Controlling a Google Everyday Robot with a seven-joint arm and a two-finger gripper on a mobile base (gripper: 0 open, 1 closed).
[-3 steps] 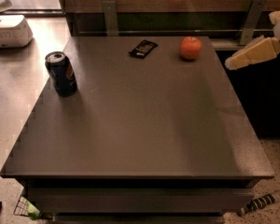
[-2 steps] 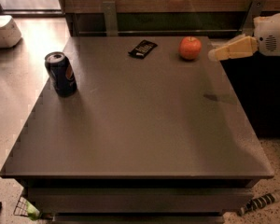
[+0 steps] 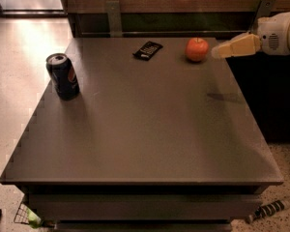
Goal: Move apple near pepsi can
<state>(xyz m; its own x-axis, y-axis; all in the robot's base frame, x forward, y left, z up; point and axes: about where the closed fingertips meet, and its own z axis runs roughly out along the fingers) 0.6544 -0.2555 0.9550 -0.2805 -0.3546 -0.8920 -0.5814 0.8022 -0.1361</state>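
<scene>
The red-orange apple (image 3: 196,49) sits near the table's far right corner. The dark pepsi can (image 3: 63,76) stands upright near the left edge, far from the apple. My gripper (image 3: 218,51) reaches in from the right, its cream tip just right of the apple and well above the table, not touching it. The white arm (image 3: 280,33) is behind it at the right edge of the view.
A flat black packet (image 3: 148,50) lies at the far middle of the grey table (image 3: 145,129). A wooden wall and metal rail run behind the table. A striped object (image 3: 268,209) lies on the floor at lower right.
My gripper has moved left from the right edge toward the apple and now sits close beside it. The apple and can have not moved.
</scene>
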